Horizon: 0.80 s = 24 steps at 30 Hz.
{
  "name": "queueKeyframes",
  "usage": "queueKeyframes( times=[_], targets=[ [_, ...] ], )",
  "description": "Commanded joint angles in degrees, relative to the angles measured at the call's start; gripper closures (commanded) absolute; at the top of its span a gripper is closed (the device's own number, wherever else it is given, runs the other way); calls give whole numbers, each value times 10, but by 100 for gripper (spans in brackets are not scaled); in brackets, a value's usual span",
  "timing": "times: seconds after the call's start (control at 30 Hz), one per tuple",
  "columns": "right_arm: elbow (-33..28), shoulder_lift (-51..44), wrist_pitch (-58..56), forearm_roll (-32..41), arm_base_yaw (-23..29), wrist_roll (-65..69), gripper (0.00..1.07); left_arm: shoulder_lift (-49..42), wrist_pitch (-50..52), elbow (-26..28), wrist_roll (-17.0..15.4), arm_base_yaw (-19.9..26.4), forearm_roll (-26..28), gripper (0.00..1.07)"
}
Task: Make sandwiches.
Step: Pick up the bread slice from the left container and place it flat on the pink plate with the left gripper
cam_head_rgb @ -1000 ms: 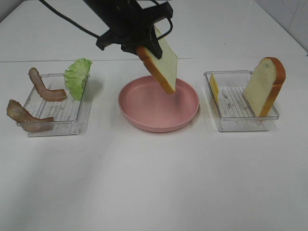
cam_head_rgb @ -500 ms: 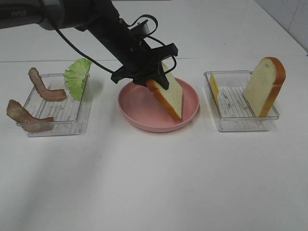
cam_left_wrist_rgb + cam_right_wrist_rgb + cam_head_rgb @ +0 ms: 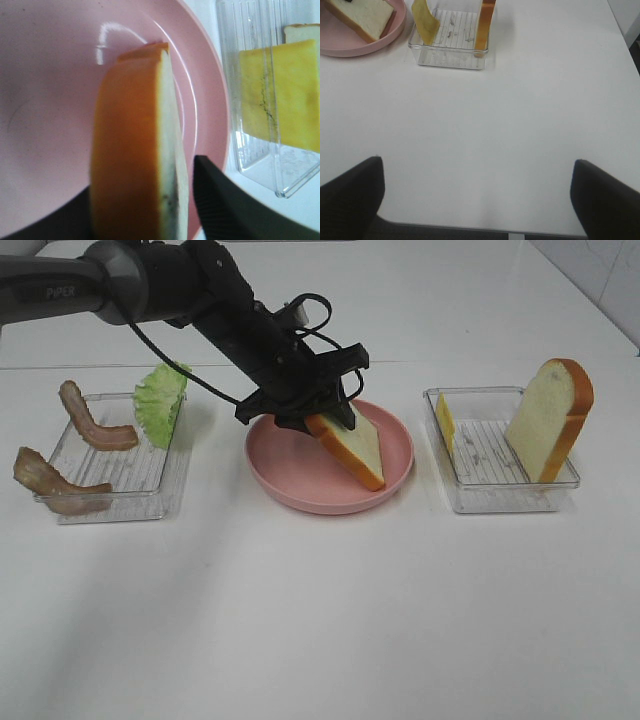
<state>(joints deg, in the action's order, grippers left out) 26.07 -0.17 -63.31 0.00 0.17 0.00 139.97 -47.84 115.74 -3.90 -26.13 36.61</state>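
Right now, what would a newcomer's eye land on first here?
A bread slice leaning tilted in the pink plate at the middle, with the black left gripper at its upper edge. Next, a second slice standing upright in the right tray, and green lettuce in the left tray.

fingertips of left gripper (image 3: 322,420) partly hidden by bread slice (image 3: 355,448), slice blurred and cropped in wrist view, right gripper (image 3: 477,162) fingers cropped
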Motion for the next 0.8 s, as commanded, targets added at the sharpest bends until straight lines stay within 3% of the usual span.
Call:
queueKeyframes(
  times=[0.03, 0.17, 0.37, 0.4, 0.47, 0.53, 0.8],
  targets=[
    [1, -21, 1, 0, -2, 0, 9, 3, 4, 2, 2, -2, -18, 40],
    [1, -21, 1, 0, -2, 0, 9, 3, -1, 14, -3, -3, -44, 23],
    [1, -21, 1, 0, -2, 0, 9, 3, -22, 44, -40, -3, -85, 23],
    [1, -21, 1, 0, -2, 0, 9, 3, -36, 61, -64, -9, -126, 23],
    [1, -21, 1, 0, -2, 0, 9, 3, -42, 66, -72, -11, -149, 23],
    [1, -21, 1, 0, -2, 0, 9, 3, -64, 91, -121, -21, -218, 23],
    [1, -20, 1, 0, -2, 0, 9, 3, -109, 130, -142, -32, -288, 23]
  ],
)
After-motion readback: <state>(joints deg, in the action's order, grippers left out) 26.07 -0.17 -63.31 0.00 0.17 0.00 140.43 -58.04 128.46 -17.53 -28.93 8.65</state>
